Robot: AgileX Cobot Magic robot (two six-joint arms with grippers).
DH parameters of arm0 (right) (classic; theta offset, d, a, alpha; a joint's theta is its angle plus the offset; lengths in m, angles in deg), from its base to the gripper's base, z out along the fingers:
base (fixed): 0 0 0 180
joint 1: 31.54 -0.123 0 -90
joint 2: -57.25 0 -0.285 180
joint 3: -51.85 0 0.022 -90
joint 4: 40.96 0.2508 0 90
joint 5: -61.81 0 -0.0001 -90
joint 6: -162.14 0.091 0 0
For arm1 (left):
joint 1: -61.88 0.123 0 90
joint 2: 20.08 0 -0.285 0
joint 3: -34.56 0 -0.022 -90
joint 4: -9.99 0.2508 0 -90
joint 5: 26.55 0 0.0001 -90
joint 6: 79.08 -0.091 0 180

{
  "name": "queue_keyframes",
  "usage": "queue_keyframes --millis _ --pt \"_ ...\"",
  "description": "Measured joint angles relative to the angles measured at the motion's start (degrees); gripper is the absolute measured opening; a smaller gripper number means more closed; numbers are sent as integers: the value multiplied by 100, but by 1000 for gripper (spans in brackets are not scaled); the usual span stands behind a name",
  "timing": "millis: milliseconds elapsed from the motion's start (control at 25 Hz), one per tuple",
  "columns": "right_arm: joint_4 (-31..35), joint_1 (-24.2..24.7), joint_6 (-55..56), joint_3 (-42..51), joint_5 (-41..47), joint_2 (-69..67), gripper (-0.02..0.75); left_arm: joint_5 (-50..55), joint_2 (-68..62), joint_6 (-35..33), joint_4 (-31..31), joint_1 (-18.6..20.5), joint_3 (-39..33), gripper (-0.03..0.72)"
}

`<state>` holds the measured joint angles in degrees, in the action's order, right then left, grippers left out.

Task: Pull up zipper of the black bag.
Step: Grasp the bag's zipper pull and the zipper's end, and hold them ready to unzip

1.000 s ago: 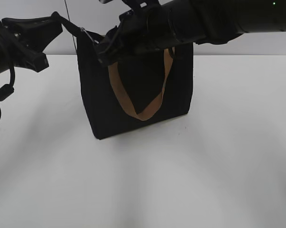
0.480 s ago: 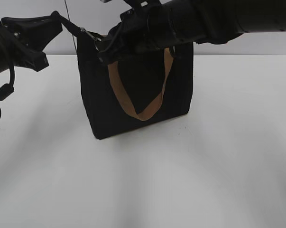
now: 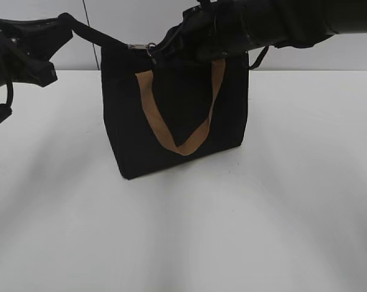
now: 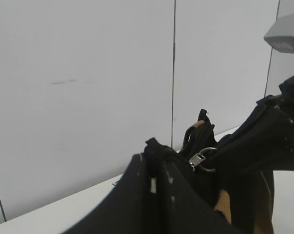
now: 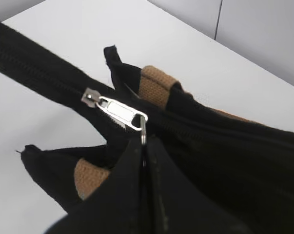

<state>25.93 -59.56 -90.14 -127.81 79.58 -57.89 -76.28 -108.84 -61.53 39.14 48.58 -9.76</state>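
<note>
The black bag (image 3: 171,121) stands upright on the white table, its tan strap handle (image 3: 177,115) hanging down the front. The zipper (image 5: 49,80) runs along its top rim. Its silvery pull tab (image 5: 120,113) also shows in the exterior view (image 3: 142,46) and in the left wrist view (image 4: 198,159). My right gripper (image 5: 144,146) is shut on the metal ring of the pull tab, above the bag's top (image 3: 162,48). My left gripper (image 4: 159,156) is shut on the black fabric end of the bag's top rim, at the bag's left corner (image 3: 76,25).
The white table (image 3: 262,201) spreads around the bag. A pale wall with a dark vertical seam (image 4: 174,73) stands behind. The second tan handle (image 5: 159,83) lies at the bag's far side. The right arm (image 3: 280,24) stretches over the bag from the right.
My right gripper has moved right along the bag's top with the pull tab, away from the left corner. The left gripper has kept its hold and the rim is drawn tighter.
</note>
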Motion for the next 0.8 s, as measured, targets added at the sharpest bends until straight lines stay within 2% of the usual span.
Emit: queue_keyframes --millis 320,600,800 --pt "-681 324 735 0 270 134 -15 117 5 0 -86 0 0 20" --pt "-860 655 1055 0 361 189 -15 275 10 0 -188 0 0 20" --pt "-956 689 1113 0 266 189 -15 322 10 0 -303 0 0 20"
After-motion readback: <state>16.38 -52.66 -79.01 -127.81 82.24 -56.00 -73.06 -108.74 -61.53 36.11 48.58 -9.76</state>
